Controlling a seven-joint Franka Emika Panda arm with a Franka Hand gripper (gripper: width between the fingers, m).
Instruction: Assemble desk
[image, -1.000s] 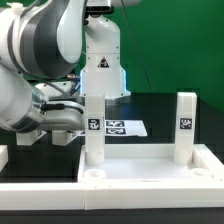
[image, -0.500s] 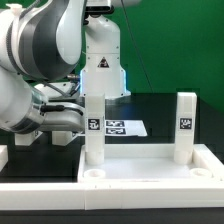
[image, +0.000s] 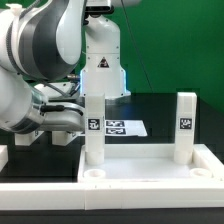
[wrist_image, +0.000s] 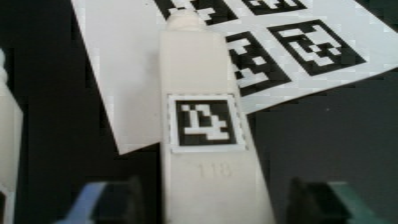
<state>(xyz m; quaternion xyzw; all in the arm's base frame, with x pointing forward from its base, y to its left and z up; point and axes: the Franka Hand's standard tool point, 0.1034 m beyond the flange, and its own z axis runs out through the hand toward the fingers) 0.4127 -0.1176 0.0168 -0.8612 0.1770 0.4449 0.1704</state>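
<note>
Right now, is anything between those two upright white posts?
In the exterior view, nothing stands between the leg on its left and the leg on its right: only the tabletop's bare panel. The marker board lies behind that gap.

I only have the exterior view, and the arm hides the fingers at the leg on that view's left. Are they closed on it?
Observer: No. The wrist view shows the fingers on either side of the leg, with a dark gap showing on each side.
Operator: Is the leg centred between them?
Observer: Roughly, though one gap looks a little wider than the other.
Operator: Which face of the leg is toward the wrist camera?
Observer: A face bearing a black-and-white tag, turned squarely toward that camera.
</note>
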